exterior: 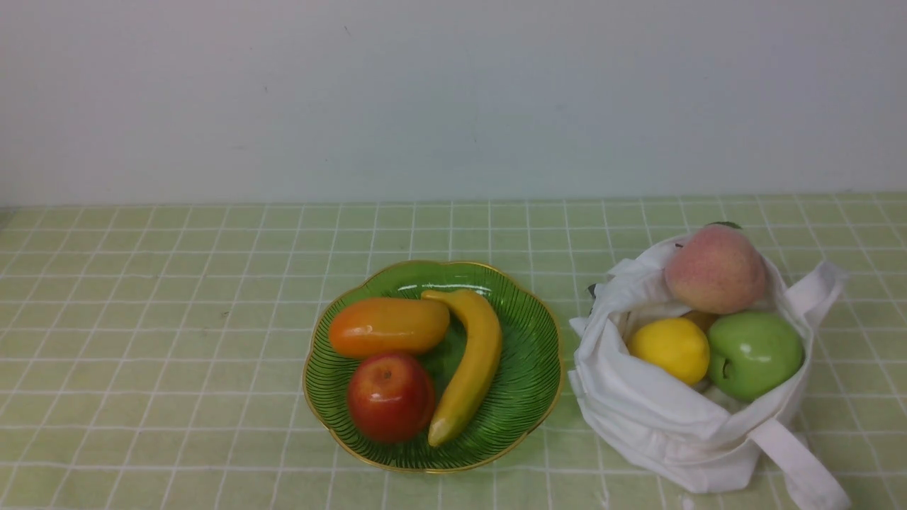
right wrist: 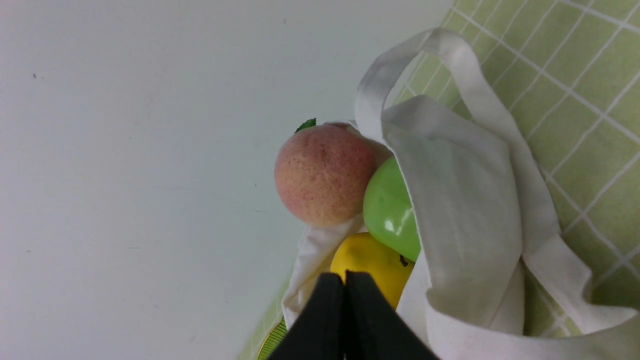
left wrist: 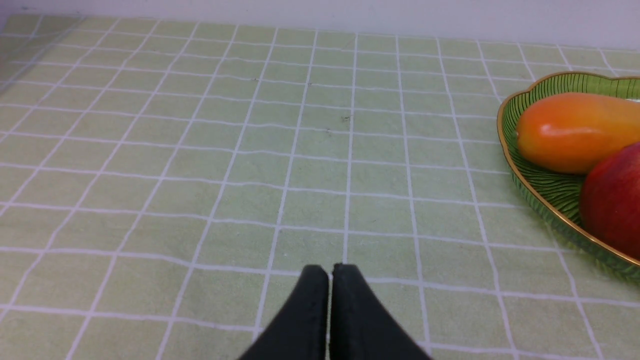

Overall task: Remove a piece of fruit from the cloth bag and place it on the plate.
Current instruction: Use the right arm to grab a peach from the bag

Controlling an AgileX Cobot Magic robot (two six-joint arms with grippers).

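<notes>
A fuzzy pink-yellow peach [exterior: 716,269] sits on top in the open white cloth bag [exterior: 659,418] at the right, above a yellow lemon [exterior: 669,349] and a green apple [exterior: 755,354]. The green ribbed plate [exterior: 531,354] with a gold rim lies left of the bag and holds an orange mango, a banana and a red apple. Neither gripper shows in the front view. My right gripper [right wrist: 344,276] is shut and empty, near the bag [right wrist: 465,210], with the peach [right wrist: 325,175] beyond its tips. My left gripper [left wrist: 330,269] is shut and empty over the tablecloth, away from the plate [left wrist: 550,195].
A green checked tablecloth [exterior: 177,319] covers the table, and a white wall [exterior: 425,92] stands behind it. The bag's strap handles [exterior: 801,460] lie loose at its front and right side. On the plate are the mango [exterior: 388,326], banana [exterior: 471,361] and red apple [exterior: 390,397].
</notes>
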